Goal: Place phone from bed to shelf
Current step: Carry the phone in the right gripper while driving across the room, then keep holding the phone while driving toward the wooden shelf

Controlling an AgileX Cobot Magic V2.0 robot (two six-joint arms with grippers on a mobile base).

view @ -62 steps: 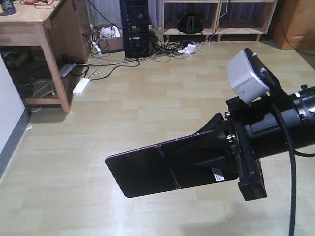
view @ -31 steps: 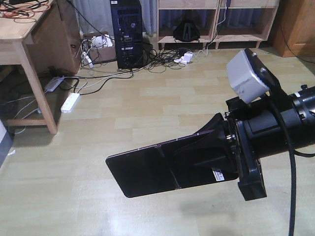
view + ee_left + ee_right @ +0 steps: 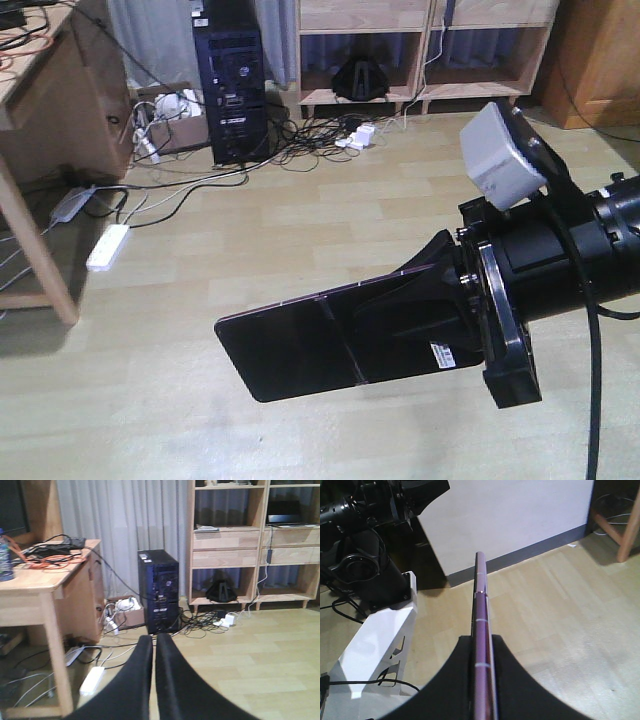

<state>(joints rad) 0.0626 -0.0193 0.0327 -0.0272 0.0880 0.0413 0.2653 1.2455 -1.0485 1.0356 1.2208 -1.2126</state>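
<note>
R gripper point(image 3: 425, 300): clamped on phone point(image 3: 300, 345) at its label end; phone roughly level, sticking out over floor point(image 3: 330, 200).
L gripper point(image 3: 154, 647): jaws nearly together, empty.
Change: desk point(image 3: 40, 80) slid left in front view, shelf point(image 3: 432, 50) more centred; grip unchanged.
Meaning: base prob. turning twd shelf. Transport phase, placing not begun.

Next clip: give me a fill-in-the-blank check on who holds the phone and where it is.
1. The right gripper grips the flat glossy black smartphone; the left gripper holds ___.
2. The smartphone hangs over the ___, not yet on the light-wood shelving unit.
3. The right wrist view shows only the smartphone's pinkish ___.
Missing: nothing; floor; edge.
</note>
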